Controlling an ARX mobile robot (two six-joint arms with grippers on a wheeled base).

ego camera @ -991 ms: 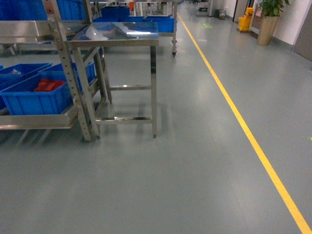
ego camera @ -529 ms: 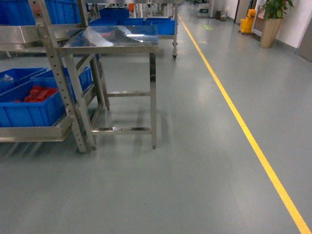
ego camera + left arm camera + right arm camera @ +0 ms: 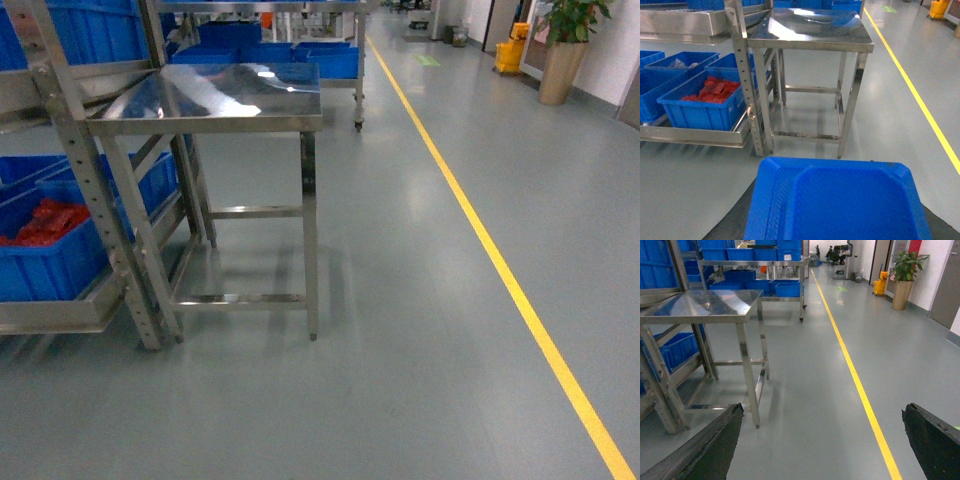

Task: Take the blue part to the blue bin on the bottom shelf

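The blue part [image 3: 840, 200], a flat tray-like plastic piece, fills the bottom of the left wrist view. My left gripper [image 3: 837, 222] is shut on it, with dark fingers [image 3: 732, 220] showing at its sides. The bottom shelf [image 3: 695, 135] of the steel rack stands ahead on the left and carries several blue bins. The nearest blue bin [image 3: 705, 102] holds red pieces. In the head view the shelf [image 3: 50, 315] and that bin [image 3: 40, 250] sit at the left edge; neither gripper shows there. My right gripper [image 3: 820, 440] is open over bare floor.
A steel table [image 3: 210, 95] stands right of the rack's perforated post [image 3: 95, 200]. A yellow floor line [image 3: 500, 270] runs down the aisle on the right. Further racks with blue bins [image 3: 300, 55] stand behind. A potted plant [image 3: 565, 50] and a yellow mop bucket [image 3: 510, 50] stand far right.
The head view has drawn closer to the table and rack. Both now look larger and lower, and the rack has slid further toward the left edge.
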